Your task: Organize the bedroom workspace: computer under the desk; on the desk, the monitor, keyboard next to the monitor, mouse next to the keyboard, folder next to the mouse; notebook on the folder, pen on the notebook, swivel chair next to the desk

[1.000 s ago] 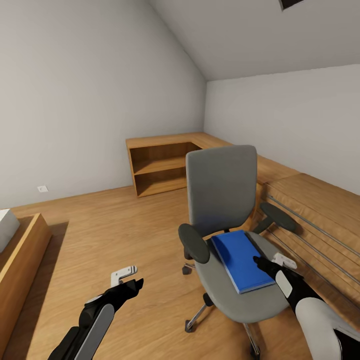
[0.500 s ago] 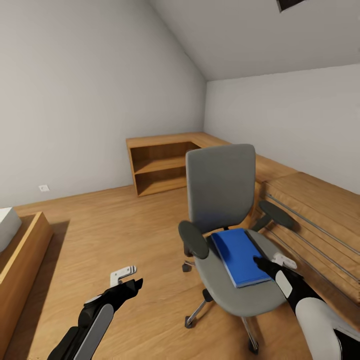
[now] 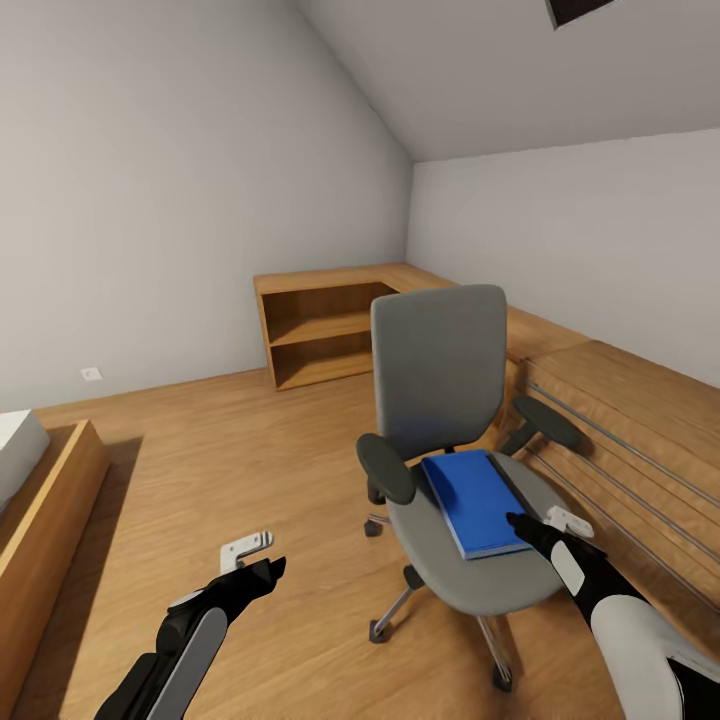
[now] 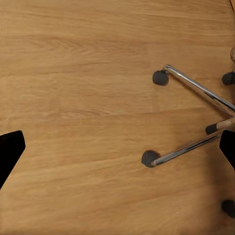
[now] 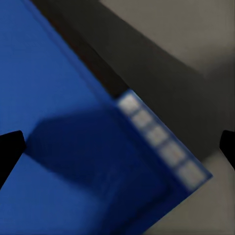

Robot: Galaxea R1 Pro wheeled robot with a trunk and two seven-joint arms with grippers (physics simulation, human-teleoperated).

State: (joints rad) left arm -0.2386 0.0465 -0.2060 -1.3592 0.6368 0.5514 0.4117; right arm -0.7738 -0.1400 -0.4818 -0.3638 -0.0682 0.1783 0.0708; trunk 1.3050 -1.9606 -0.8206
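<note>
— Where does your right gripper [image 3: 528,527] sit at this moment?

— Above the near right corner of the flat bright blue folder [image 3: 474,501], which lies on the grey fabric seat of the chrome-based swivel chair [image 3: 452,420]. In the right wrist view its two dark fingers [image 5: 10,149] stand wide apart on either side of that corner [image 5: 161,147], gripping nothing.

— And your left gripper [image 3: 262,566]?

— It hangs low over the honey-coloured wood floor [image 3: 230,470], beside the chair's base; its fingers [image 4: 9,152] are spread too (the wrist camera looks down at the castors [image 4: 149,158]).

— What could go wrong from here?

— The folder is thin and lies flat, so if you close from above, the fingers may pinch the cushion or skid over the cover. Press down or sideways and the chair may roll on its castors or swivel, carrying the folder out from under you. It could also slide off the seat edge. I'd come in at the near right corner, gently.
</note>
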